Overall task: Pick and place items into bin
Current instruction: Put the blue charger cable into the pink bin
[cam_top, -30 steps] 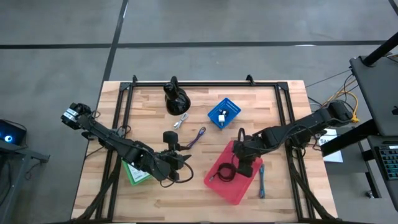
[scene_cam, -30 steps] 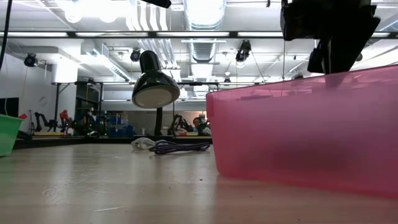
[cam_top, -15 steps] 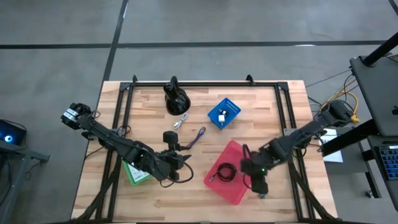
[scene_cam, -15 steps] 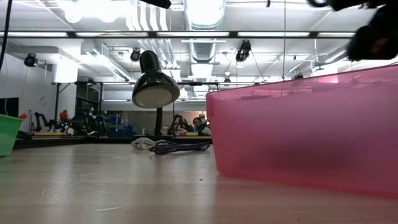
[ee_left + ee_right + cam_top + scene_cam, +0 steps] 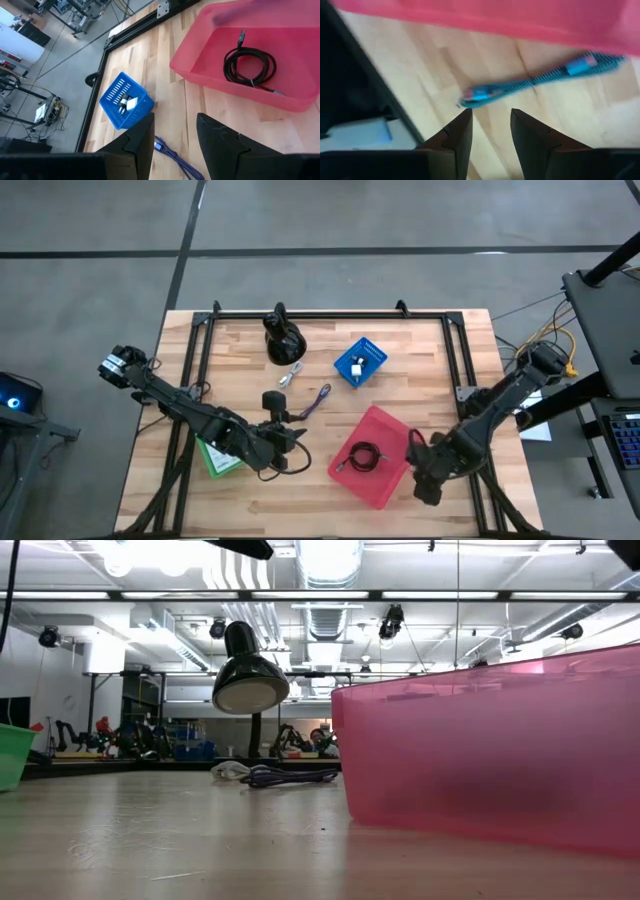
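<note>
The pink bin (image 5: 385, 430) stands near the table's front, right of centre, with a black coiled cable (image 5: 362, 457) lying in it. My right gripper (image 5: 425, 488) hangs open just past the bin's right wall, pointing down over a blue cable (image 5: 540, 80) that lies flat on the wood. My left gripper (image 5: 297, 442) waits open left of the bin, holding nothing. A purple cable (image 5: 318, 400) lies mid-table, and a small bundled white cable lies behind it.
A blue basket (image 5: 360, 360) with small parts sits behind the bin. A black rounded stand (image 5: 283, 340) is at the far side, and a green bin (image 5: 215, 458) under my left arm. Black rails (image 5: 455, 370) line the table.
My right gripper has swung from above the pink bin toward the table's near right, past the bin's right wall, and now hangs over the blue cable; its wrist has rolled on the way. The black cable has stayed in the bin.
</note>
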Available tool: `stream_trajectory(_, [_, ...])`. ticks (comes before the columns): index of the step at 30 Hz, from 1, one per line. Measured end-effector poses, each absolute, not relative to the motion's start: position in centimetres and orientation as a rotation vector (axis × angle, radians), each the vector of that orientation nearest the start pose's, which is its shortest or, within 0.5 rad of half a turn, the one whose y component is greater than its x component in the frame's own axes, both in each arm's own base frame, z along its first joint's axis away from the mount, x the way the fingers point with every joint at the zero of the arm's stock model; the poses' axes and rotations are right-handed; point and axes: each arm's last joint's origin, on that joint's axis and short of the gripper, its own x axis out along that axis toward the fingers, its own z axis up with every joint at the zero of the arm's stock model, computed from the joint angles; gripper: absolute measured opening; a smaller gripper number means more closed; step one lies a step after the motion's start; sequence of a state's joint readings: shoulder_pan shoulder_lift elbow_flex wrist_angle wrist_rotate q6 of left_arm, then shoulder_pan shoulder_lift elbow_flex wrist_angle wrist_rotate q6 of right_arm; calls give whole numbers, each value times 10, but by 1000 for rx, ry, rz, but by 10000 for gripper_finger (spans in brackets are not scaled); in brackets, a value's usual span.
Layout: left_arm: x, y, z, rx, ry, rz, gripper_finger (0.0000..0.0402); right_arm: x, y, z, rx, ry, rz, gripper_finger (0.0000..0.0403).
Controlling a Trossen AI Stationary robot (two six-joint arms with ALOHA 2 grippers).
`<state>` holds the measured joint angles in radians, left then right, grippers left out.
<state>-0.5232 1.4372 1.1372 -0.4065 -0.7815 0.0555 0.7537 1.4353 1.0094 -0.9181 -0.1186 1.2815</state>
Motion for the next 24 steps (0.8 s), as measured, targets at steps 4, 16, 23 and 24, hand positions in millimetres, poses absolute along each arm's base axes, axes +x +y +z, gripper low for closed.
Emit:
stream_trajectory(4, [272, -133, 287, 495, 585, 231, 131, 174, 177, 218, 593, 1527, -268, 119])
stream_trajectory(16, [272, -133, 283, 503, 594, 231, 131, 166, 166, 196, 661, 1442, -528, 165])
stream_trajectory(23, [270, -132, 287, 493, 581, 232, 131, 161, 162, 184, 806, 1381, -717, 203])
stream_trajectory(24, [270, -132, 287, 494, 581, 232, 131, 160, 162, 183, 827, 1371, -743, 206])
